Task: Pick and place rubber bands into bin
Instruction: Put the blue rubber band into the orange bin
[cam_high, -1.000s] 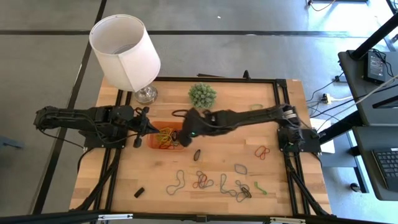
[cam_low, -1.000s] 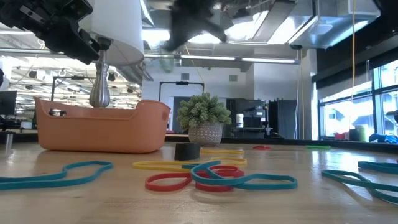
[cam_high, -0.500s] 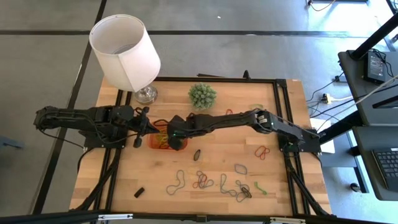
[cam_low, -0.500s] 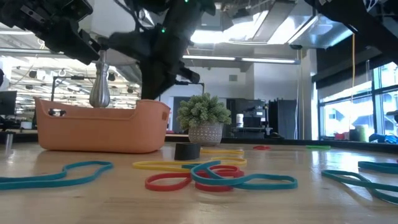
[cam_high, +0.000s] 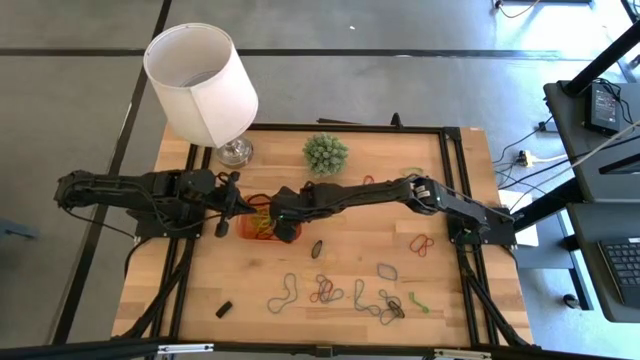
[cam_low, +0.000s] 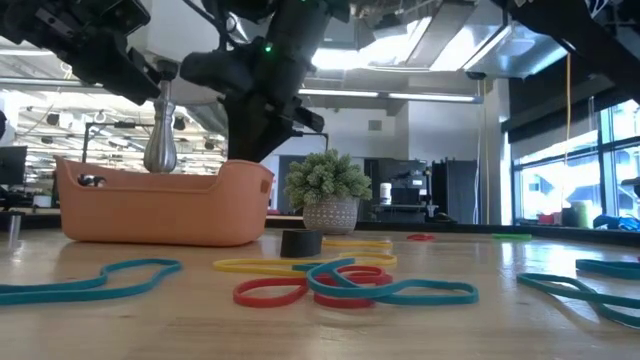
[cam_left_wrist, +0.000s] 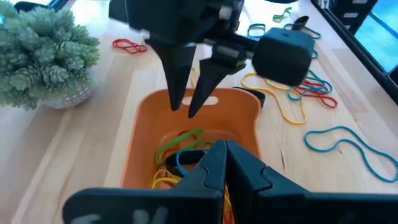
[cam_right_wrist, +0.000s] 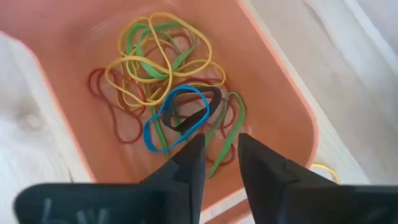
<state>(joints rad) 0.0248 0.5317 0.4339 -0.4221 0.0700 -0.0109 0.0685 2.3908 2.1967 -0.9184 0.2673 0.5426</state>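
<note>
Item: rubber bands. I am judging them feather-light, limp and slightly tacky, likely to snag on each other; I am best pinching a single strand where a loop lies clear of its neighbours, since a tangle would lift as a clump.

Appearance: thin loops in yellow, green, red, blue and black are lying heaped directly beneath my right end effector, inside the orange bin. More loose bands are lying scattered on the desk, well apart from it, toward the near edge.

Right end effector: I am hovering just over the bin, fingers parted with nothing between them, released.

Left end effector: I am holding it clenched at the bin's opposite end, fingers pressed together, gripping nothing that I can see.
</note>
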